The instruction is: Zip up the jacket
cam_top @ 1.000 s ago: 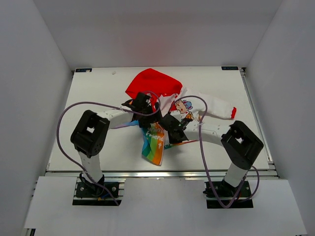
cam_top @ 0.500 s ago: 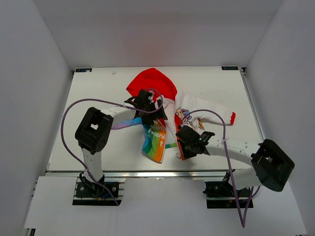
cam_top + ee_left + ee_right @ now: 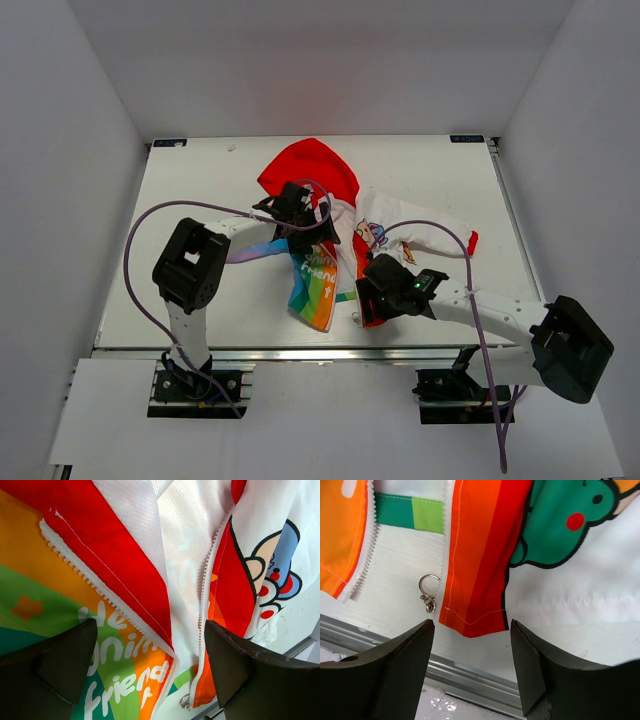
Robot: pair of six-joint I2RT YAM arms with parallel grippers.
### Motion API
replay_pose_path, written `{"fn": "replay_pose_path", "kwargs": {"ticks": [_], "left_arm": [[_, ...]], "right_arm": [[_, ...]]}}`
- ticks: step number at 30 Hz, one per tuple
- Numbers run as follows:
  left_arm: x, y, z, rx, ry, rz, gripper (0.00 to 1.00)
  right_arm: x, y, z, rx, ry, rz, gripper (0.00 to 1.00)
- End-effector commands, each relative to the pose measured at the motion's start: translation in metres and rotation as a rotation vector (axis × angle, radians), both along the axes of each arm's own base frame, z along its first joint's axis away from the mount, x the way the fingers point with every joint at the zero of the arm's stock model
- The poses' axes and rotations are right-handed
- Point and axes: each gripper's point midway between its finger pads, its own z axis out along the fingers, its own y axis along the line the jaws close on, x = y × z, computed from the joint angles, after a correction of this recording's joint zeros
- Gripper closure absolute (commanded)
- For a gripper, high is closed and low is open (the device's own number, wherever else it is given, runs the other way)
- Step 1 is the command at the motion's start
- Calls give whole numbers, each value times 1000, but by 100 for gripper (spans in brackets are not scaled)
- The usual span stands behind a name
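The jacket [image 3: 385, 222] lies unzipped mid-table, red hood [image 3: 305, 165] at the far side and rainbow panel [image 3: 316, 287] toward me. My left gripper [image 3: 300, 228] hangs open over the open front, and both rows of white zipper teeth [image 3: 204, 605] run between its fingers [image 3: 240, 665], touching neither. My right gripper [image 3: 368, 300] is open just over the orange-red hem corner [image 3: 475, 611] of the right front panel, with nothing between its fingers [image 3: 400, 670]. The zipper pull [image 3: 427, 597], with a metal ring, lies on the table beside that corner and also shows in the left wrist view as the zipper pull [image 3: 186, 702].
The table's metal front rail [image 3: 470, 680] runs close below the hem corner. A white sleeve with a red cuff [image 3: 472, 240] stretches to the right. The right arm's purple cable [image 3: 440, 228] loops over the jacket's body.
My right gripper drew the right front panel's hem toward the near edge, then opened and let it go. The left arm shifted slightly and stayed open.
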Motion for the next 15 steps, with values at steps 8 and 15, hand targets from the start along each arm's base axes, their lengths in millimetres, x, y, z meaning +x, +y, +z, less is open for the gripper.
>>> {"fn": "replay_pose_path", "kwargs": {"ticks": [8,15], "left_arm": [[-12,14,-20,77,41,1,2],[-13,15,-20,80,43,4,2]], "right_arm": [[10,2,7,5,-28,-85,34],[7,13,2,17,-21,-93,34]]}}
